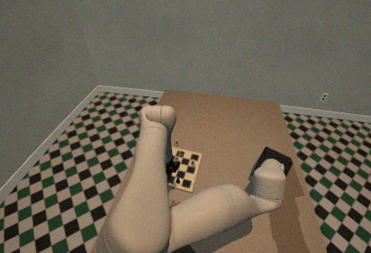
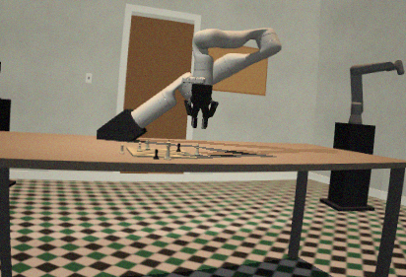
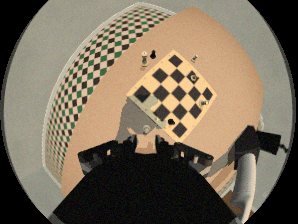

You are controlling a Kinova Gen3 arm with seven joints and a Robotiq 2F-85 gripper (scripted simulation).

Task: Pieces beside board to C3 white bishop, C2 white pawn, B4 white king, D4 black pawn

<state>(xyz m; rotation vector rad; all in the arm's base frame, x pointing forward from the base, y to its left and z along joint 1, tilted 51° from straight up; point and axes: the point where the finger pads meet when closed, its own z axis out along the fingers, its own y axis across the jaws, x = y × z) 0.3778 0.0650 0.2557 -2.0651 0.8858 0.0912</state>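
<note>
The small chessboard [image 3: 174,95] lies on the brown table; it also shows in the top view [image 1: 185,169] and the exterior view [image 2: 168,151]. A few pieces stand on it. In the wrist view a white piece [image 3: 144,62] and a black pawn [image 3: 152,55] stand side by side off the board's far corner, and another small piece [image 3: 194,59] stands off a neighbouring edge. My gripper [image 2: 202,121] hangs high above the board's near end, pointing down. Its fingers are narrowed but apart, with nothing between them. It also shows in the wrist view [image 3: 145,149].
My arm's black base [image 1: 272,158] sits on the table to the right of the board. My bulky arm links [image 1: 149,190] hide the board's left edge in the top view. A second arm on a black pedestal [image 2: 352,164] stands on the floor beyond the table.
</note>
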